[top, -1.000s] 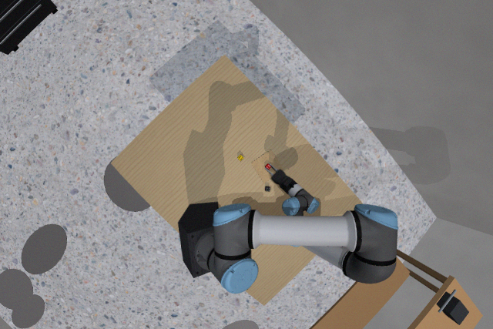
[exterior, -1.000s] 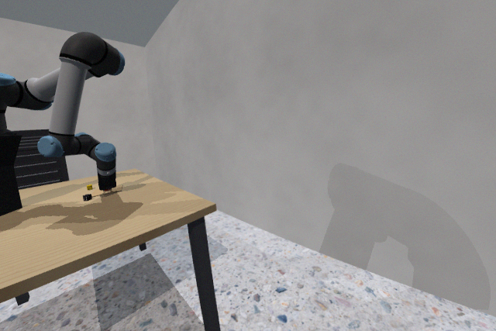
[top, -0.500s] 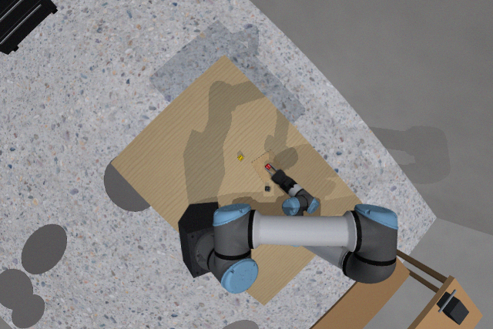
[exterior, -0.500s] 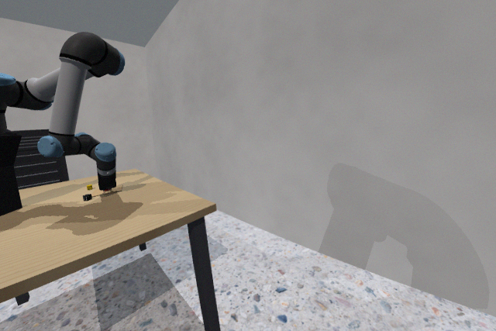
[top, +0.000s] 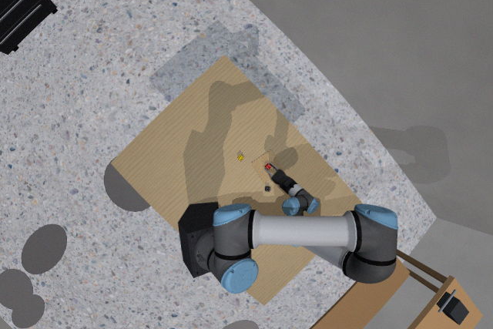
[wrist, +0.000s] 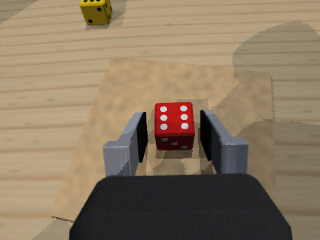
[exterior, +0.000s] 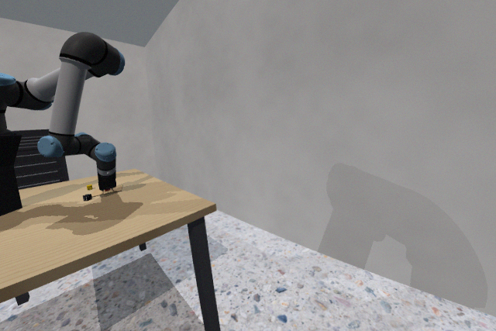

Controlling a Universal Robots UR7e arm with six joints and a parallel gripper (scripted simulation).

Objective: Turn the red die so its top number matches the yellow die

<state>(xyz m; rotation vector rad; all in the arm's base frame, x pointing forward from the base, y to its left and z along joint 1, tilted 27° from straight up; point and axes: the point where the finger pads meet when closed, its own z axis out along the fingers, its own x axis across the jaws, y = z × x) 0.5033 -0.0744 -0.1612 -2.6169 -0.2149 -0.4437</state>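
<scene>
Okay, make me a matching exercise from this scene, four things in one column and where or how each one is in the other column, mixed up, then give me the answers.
Things:
1. red die
2. yellow die
3. black die
4. gripper

States:
A. on the bare table, off the mat
B. open, touching nothing
C. on the mat, six on top, between the fingers
D. at the mat's edge, nearer the arm's base

Pairs: 1-C, 2-A, 3-D, 4-B
</scene>
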